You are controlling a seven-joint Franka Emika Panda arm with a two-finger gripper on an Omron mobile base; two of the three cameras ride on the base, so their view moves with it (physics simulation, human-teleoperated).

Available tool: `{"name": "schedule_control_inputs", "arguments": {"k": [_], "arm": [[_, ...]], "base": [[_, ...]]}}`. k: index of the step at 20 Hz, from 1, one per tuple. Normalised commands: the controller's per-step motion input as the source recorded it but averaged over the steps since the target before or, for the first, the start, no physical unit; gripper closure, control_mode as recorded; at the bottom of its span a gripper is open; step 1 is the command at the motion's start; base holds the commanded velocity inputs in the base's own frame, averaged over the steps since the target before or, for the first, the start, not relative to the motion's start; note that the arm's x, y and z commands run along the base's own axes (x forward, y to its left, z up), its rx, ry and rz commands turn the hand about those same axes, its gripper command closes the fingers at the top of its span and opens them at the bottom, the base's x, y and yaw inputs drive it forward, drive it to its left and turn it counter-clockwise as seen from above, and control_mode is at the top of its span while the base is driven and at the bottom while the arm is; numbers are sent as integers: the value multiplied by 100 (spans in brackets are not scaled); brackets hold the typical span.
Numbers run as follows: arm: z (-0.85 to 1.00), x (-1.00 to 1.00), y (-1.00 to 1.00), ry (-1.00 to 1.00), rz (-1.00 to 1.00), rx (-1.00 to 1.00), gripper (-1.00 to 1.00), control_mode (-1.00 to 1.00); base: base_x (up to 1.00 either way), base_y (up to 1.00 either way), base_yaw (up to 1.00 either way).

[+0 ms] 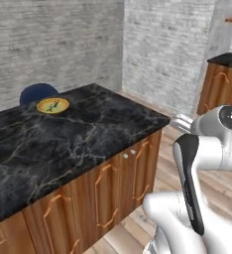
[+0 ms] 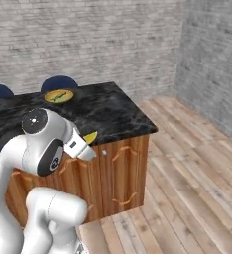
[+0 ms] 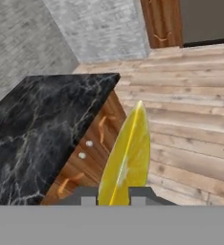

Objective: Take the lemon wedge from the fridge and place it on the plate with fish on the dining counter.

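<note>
Carrying lemon wedge [image 3: 127,158] pinched in gripper [image 3: 113,197]; plate with fish [image 1: 53,105] at ten o'clock on dining counter [image 1: 63,144]; next: reach over, release.

A home kitchen with a dining area: a long black marble bench [image 1: 78,134] on brown wooden cabinets [image 2: 120,176] with curved handles, a plate with fish [image 1: 53,105] on top, blue chairs [image 2: 58,83] behind it, grey brick walls [image 1: 53,39], plank floor [image 2: 197,173].
</note>
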Motion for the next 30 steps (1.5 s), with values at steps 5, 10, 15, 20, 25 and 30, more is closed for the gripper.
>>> {"name": "schedule_control_inputs", "arguments": {"k": [5,10,15,20,25,30], "arm": [[0,0,0,0,0,0,100,100],[0,0,0,0,0,0,100,100],[0,0,0,0,0,0,100,100],[0,0,0,0,0,0,100,100],[0,0,0,0,0,0,100,100],[0,0,0,0,0,0,100,100]], "base": [[74,-94,41],[30,-98,42],[26,-100,36],[38,-100,22],[35,-100,8],[89,-100,22]]}}
